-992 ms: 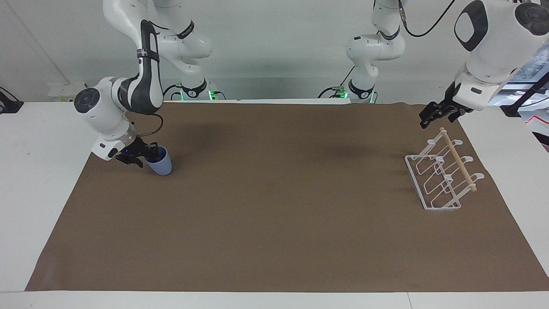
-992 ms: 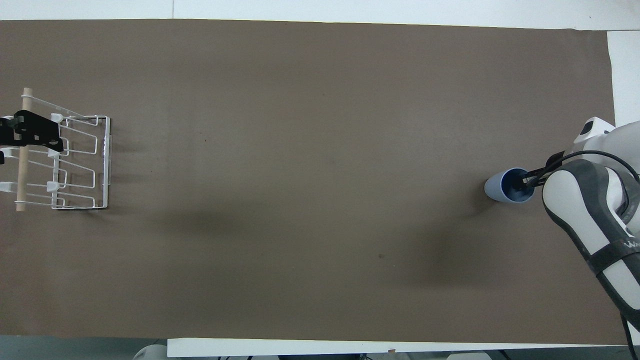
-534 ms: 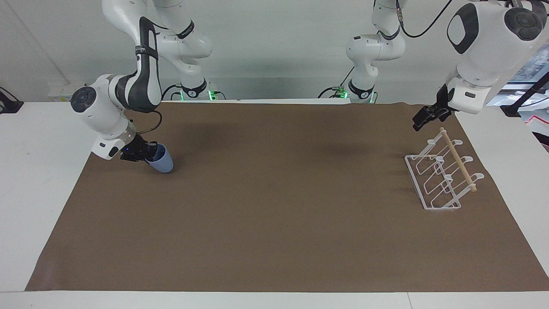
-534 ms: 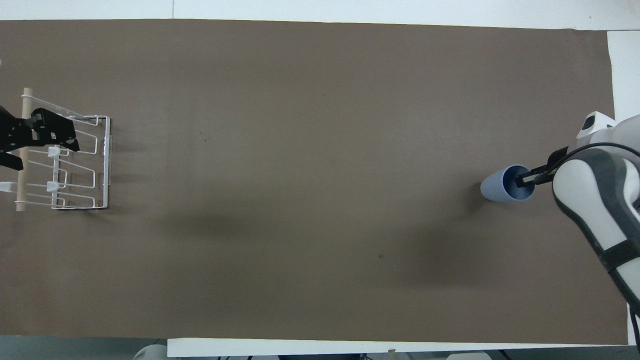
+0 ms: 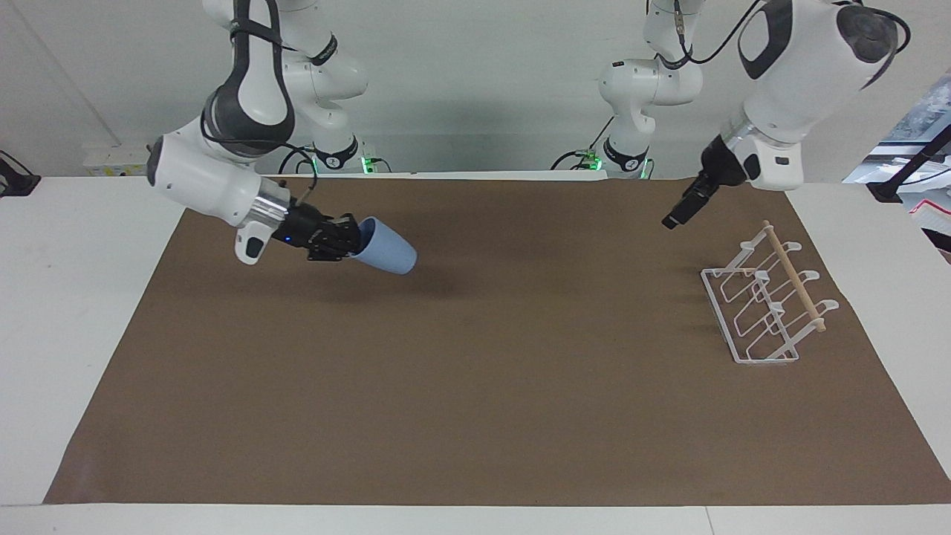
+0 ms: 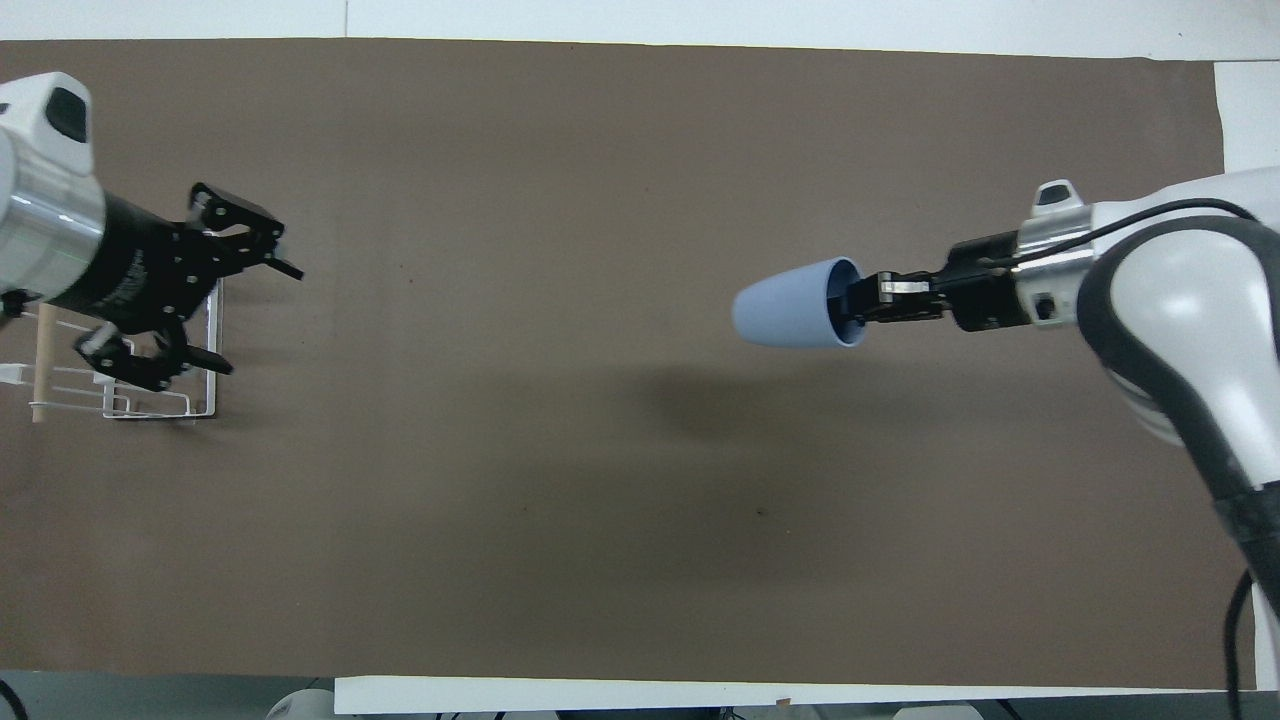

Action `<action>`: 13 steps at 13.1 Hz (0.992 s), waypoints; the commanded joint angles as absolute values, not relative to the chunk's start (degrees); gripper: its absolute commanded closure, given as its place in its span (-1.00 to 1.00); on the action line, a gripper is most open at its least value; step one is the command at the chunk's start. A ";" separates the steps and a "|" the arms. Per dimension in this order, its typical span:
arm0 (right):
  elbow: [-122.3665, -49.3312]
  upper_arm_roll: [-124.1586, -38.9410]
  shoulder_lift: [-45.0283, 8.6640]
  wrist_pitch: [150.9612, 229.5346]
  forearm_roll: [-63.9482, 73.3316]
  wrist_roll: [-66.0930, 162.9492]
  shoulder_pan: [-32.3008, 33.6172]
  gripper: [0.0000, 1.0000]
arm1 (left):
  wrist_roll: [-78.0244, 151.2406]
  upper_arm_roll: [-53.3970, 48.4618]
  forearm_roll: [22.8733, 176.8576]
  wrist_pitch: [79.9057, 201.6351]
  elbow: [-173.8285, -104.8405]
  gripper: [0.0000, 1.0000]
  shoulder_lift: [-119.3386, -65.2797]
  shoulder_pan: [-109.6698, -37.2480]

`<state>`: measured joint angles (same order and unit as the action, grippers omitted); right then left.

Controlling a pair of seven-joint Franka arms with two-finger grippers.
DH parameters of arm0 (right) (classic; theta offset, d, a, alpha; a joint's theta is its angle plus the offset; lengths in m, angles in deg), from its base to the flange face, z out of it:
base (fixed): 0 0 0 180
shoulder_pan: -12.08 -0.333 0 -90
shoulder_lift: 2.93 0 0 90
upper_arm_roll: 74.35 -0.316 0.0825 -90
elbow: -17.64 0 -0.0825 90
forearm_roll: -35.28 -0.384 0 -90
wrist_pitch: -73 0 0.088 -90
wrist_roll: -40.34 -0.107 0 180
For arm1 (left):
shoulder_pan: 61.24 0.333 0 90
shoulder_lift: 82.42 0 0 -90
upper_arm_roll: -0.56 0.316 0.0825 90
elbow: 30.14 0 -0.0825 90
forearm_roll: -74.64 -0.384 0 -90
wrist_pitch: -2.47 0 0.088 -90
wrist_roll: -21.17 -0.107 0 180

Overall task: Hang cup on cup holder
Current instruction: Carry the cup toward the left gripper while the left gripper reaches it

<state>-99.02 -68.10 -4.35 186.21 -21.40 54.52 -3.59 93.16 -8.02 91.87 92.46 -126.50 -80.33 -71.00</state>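
The light-blue cup (image 5: 386, 253) is up in the air over the mat, tipped on its side with its base toward the left arm's end; it also shows in the overhead view (image 6: 785, 305). My right gripper (image 5: 349, 241) is shut on the cup's rim, one finger inside the cup, as the overhead view (image 6: 870, 298) shows. The white wire cup holder (image 5: 765, 305) with its wooden dowel stands on the mat at the left arm's end. My left gripper (image 6: 245, 315) is open and empty in the air, over the holder's edge toward the table's middle, and shows in the facing view (image 5: 677, 214).
A brown mat (image 5: 475, 386) covers most of the white table (image 5: 59, 312). In the overhead view the left arm hides most of the cup holder (image 6: 212, 350). Nothing else lies on the mat.
My right gripper has lifted the cup off the mat, tipped it on its side and carried it toward the table's middle. My left gripper has moved off the holder toward the middle.
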 commanded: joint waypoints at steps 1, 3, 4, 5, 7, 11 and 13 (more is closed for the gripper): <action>-99.08 -67.85 -4.51 195.65 -32.17 45.99 -13.72 1.00 | 109.79 -10.50 98.35 97.11 -128.13 -1.00 -78.91 -71.17; -99.08 -67.85 -4.95 204.27 -40.10 44.30 -20.93 1.00 | 120.08 -13.84 100.29 103.26 -129.18 -1.00 -78.91 -71.17; -99.08 -67.85 -5.12 207.01 -42.30 44.30 -23.23 1.00 | 123.26 -15.07 101.35 104.16 -129.36 -1.00 -78.82 -71.17; -98.99 -67.85 -5.13 207.64 -44.15 43.95 -24.38 1.00 | 125.29 -16.39 101.53 104.16 -129.71 -1.00 -78.73 -71.17; -98.82 -67.85 -5.13 207.74 -48.02 43.51 -26.14 1.00 | 125.49 -18.15 101.62 106.52 -132.34 -1.00 -77.86 -71.17; -98.82 -68.02 -5.39 211.59 -48.65 42.54 -29.48 0.99 | 125.58 -19.83 101.54 113.56 -137.19 0.24 -78.20 -71.26; -98.82 -68.02 -5.48 213.01 -48.65 42.45 -30.19 0.98 | 125.23 -20.01 101.54 113.83 -137.45 1.00 -78.12 -71.26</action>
<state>-99.32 -68.29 -5.23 211.68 -47.21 42.85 -29.17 124.57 -19.58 100.40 112.30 -135.34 -79.91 -71.46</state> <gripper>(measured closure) 0.956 0.172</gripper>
